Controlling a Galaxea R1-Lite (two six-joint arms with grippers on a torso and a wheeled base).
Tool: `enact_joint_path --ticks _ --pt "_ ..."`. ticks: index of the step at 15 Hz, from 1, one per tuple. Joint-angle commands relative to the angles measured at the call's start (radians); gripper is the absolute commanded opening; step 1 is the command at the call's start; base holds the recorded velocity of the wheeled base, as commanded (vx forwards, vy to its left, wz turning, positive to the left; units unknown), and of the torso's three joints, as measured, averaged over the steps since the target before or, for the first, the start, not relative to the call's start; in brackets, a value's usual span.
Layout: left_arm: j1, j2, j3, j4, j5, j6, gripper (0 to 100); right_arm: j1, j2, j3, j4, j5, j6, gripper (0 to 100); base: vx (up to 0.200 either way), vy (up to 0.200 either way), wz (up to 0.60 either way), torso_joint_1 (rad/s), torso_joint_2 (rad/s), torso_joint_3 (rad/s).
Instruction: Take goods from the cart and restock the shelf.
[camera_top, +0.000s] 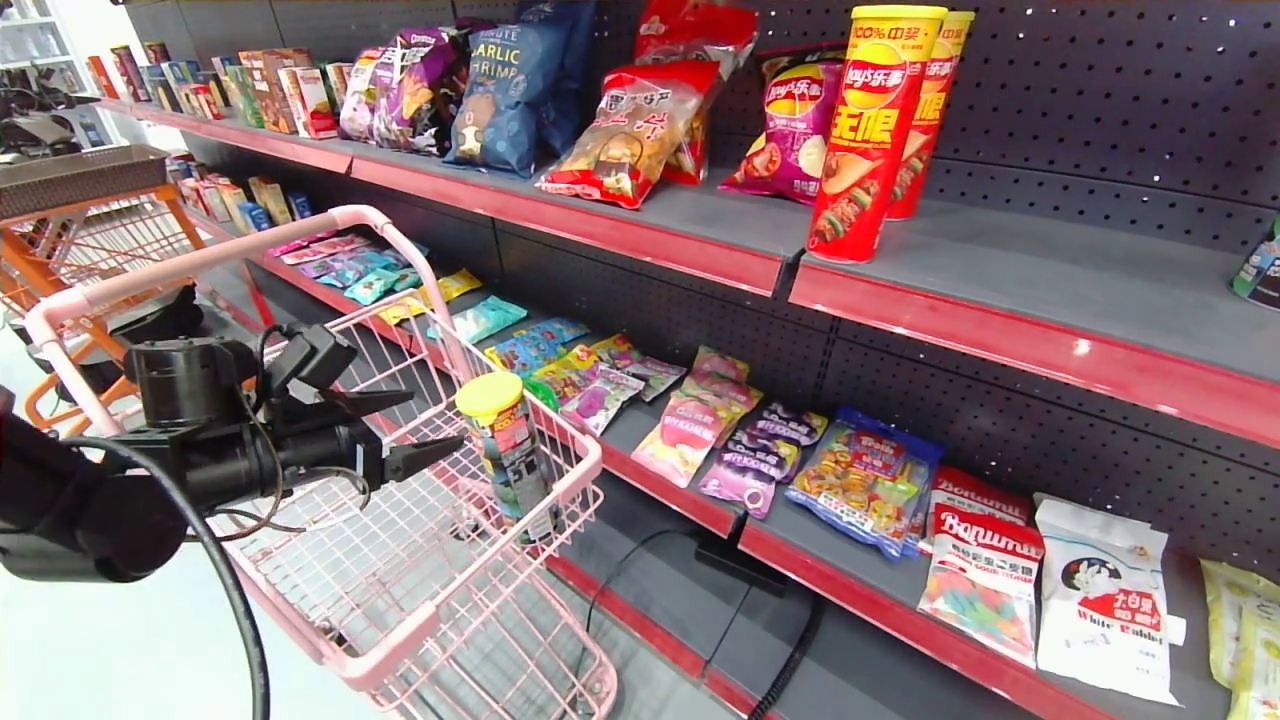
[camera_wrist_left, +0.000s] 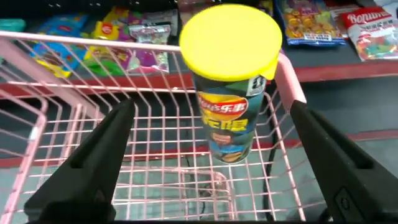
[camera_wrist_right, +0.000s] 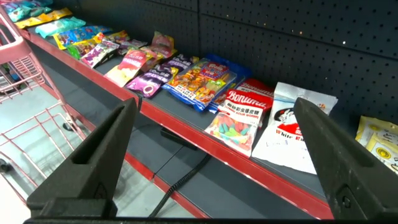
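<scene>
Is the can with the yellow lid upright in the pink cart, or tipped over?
Upright: the tall cylindrical can with the yellow lid stands on its base in the pink wire cart, lid uppermost.

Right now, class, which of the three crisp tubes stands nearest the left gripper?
The yellow-lidded tube standing in the pink cart, just ahead of the left gripper. The other two tubes are red and stand on the upper shelf.

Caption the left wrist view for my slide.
Open left tool poised before the yellow-lidded chip can standing in the pink cart, candy shelf behind.
</scene>
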Motion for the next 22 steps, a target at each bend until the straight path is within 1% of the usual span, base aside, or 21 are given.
enact_joint_path --ticks 1,3,5,8,9,10,11,12,14,16,17,19,20,22 --pt "-0.020 0.051 -0.019 -0.002 0.001 0.001 100 0.002 0.000 0.000 0.000 0.000 0.000 100 0.000 0.000 0.00 0.000 0.00 0.000" --pt "-0.020 0.098 -0.060 -0.018 0.010 0.006 100 0.000 0.000 0.000 0.000 0.000 0.000 100 0.000 0.000 0.00 0.000 0.00 0.000" --pt "-0.029 0.138 -0.088 -0.057 0.018 0.006 100 0.000 0.001 0.000 0.000 0.000 0.000 100 0.000 0.000 0.00 0.000 0.00 0.000" --pt "-0.081 0.195 -0.102 -0.097 0.058 -0.008 100 0.000 0.001 0.000 0.000 0.000 0.000 100 0.000 0.000 0.00 0.000 0.00 0.000" --pt "-0.094 0.209 -0.108 -0.109 0.064 -0.017 100 0.000 0.001 0.000 0.000 0.000 0.000 100 0.000 0.000 0.00 0.000 0.00 0.000" --pt "-0.100 0.227 -0.123 -0.126 0.068 -0.027 100 0.000 0.001 0.000 0.000 0.000 0.000 100 0.000 0.000 0.00 0.000 0.00 0.000" --pt "-0.101 0.233 -0.131 -0.132 0.072 -0.027 100 0.002 0.000 0.000 0.000 0.000 0.000 100 0.000 0.000 0.00 0.000 0.00 0.000" --pt "-0.109 0.267 -0.163 -0.157 0.085 -0.033 100 0.000 0.001 0.000 0.000 0.000 0.000 100 0.000 0.000 0.00 0.000 0.00 0.000" --pt "-0.124 0.282 -0.186 -0.160 0.096 -0.059 100 0.000 0.001 0.000 0.000 0.000 0.000 100 0.000 0.000 0.00 0.000 0.00 0.000" --pt "-0.143 0.289 -0.200 -0.160 0.102 -0.073 100 0.002 0.000 0.000 0.000 0.000 0.000 100 0.000 0.000 0.00 0.000 0.00 0.000" --pt "-0.159 0.290 -0.201 -0.161 0.116 -0.085 100 0.000 0.001 0.000 0.000 0.000 0.000 100 0.000 0.000 0.00 0.000 0.00 0.000" --pt "-0.173 0.290 -0.200 -0.166 0.139 -0.111 100 0.002 0.000 0.000 0.000 0.000 0.000 100 0.000 0.000 0.00 0.000 0.00 0.000" --pt "-0.173 0.290 -0.197 -0.183 0.141 -0.116 0 0.002 0.000 0.000 0.000 0.000 0.000 100 0.000 0.000 0.00 0.000 0.00 0.000" --pt "-0.170 0.279 -0.177 -0.187 0.141 -0.120 0 0.002 0.001 0.000 0.000 0.002 0.000 100 0.000 0.000 0.00 0.000 0.00 0.000"
